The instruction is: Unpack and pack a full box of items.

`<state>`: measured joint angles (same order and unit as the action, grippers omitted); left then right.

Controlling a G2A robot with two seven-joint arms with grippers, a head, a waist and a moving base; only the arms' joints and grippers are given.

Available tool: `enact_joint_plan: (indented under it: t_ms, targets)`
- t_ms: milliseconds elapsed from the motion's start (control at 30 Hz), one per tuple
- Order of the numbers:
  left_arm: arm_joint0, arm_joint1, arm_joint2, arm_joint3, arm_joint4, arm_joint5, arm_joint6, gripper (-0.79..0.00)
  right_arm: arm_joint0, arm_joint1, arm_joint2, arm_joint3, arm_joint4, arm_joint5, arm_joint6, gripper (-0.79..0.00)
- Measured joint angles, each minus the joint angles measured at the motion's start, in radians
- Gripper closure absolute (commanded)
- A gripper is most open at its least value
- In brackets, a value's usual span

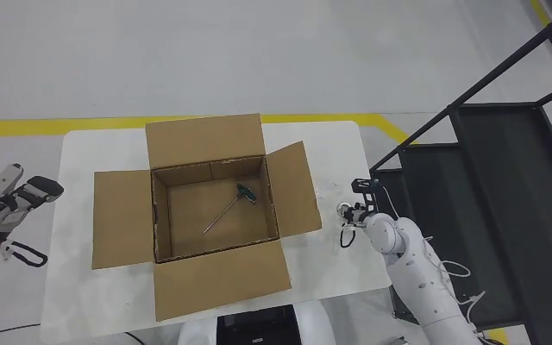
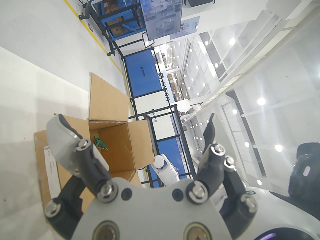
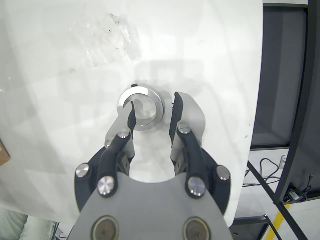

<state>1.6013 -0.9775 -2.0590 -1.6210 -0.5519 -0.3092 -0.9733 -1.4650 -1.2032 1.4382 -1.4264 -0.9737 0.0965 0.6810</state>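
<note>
One brown cardboard box (image 1: 203,141) stands open mid-bench on the white bench (image 1: 336,147), its four flaps folded outward. It holds one green-handled T-shaped metal key (image 1: 231,210). One silver metal ring (image 3: 158,106) lies on the bench to the box's right. The right claw (image 3: 153,98) is partly open astride the ring's wall, not clamped. The left claw (image 2: 135,119) gapes wide, empty, beyond the bench's left edge.

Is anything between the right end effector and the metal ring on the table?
Nothing visible does. The right end effector is open and straddles the wall of the metal ring, one finger in its hole, the other outside the rim, on the white table.
</note>
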Motion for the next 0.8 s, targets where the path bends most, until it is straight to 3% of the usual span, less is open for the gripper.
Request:
enact_joint_plan:
  t_ms: [67,200,533,800]
  targets:
    - [0.0,0.0,0.0,0.0,0.0,0.0,0.0,-0.785,0.003,0.0,-0.004,0.004,0.002,0.0,0.0,-0.256]
    - [0.0,0.0,0.0,0.0,0.0,0.0,0.0,-0.785,0.008,-0.001,-0.008,0.008,0.007,0.0,0.001,0.0]
    - [0.0,0.0,0.0,0.0,0.0,0.0,0.0,-0.785,-0.032,0.007,0.027,-0.118,-0.035,0.025,-0.016,0.0]
    - [0.0,0.0,0.0,0.0,0.0,0.0,0.0,-0.785,-0.157,0.024,0.113,-0.456,-0.173,0.062,-0.036,0.0]
